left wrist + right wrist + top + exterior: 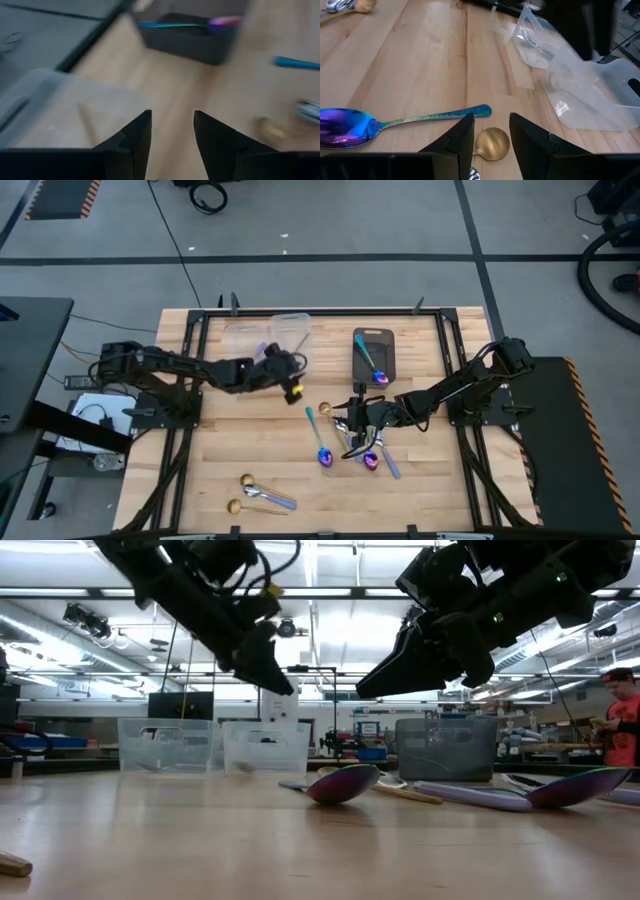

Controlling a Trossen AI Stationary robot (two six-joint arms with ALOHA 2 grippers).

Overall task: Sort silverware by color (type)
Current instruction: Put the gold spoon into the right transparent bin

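Left pincer (297, 376) released, empty, over clear bins (268, 335) at desk's far side. Right pincer (345, 416) parted, empty, above gold spoon (492, 143); iridescent spoon (380, 125) just beside on desk (250, 440).

gold spoon (492, 143): handle hidden behind right gripper (490, 131) fingers
blue-purple spoon (350, 127): bowl cut off at edge
dark bin (190, 37): blurred
clear bins (268, 335): contents too small to tell

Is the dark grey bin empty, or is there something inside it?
Not empty: the dark grey bin holds one iridescent spoon, seen from above.
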